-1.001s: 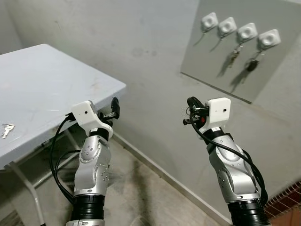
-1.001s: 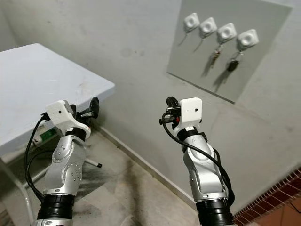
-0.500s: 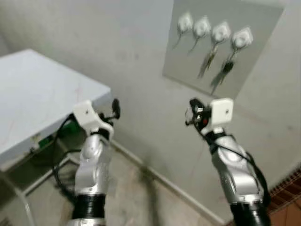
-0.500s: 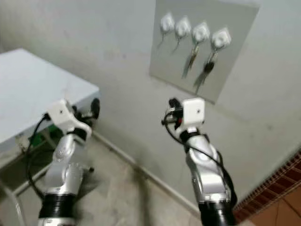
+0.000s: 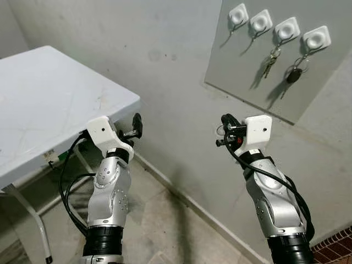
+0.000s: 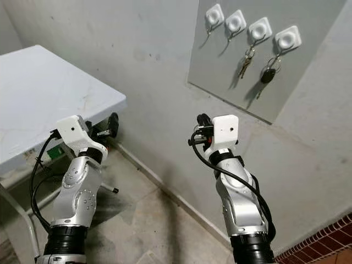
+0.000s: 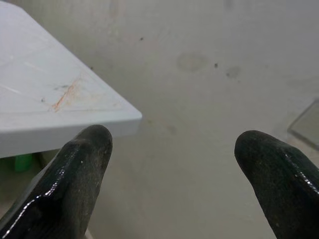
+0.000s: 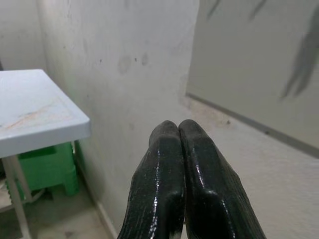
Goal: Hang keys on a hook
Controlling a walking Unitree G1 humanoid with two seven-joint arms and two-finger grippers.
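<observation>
A grey board (image 5: 247, 82) on the wall carries a row of white hooks (image 5: 260, 21). A bunch of silver keys (image 5: 269, 61) hangs from the third hook and a black key fob (image 5: 293, 75) from the fourth; the two hooks nearest the table are bare. My right gripper (image 5: 225, 125) is raised below the board, clear of the wall, its fingers (image 8: 159, 164) pressed together with nothing seen between them. My left gripper (image 5: 135, 124) is held up beside the table corner, its fingers (image 7: 75, 174) spread apart and holding nothing.
A white table (image 5: 44, 104) stands on my left against the wall, its corner (image 7: 130, 117) close to my left gripper. A green stool (image 8: 45, 164) sits under it. The floor is bare concrete, with red brick tiles (image 5: 336, 247) at the lower right.
The camera swung right and back, so the whole scene shifted; the key on the table's left part has left the picture. Both arms keep the same pose.
</observation>
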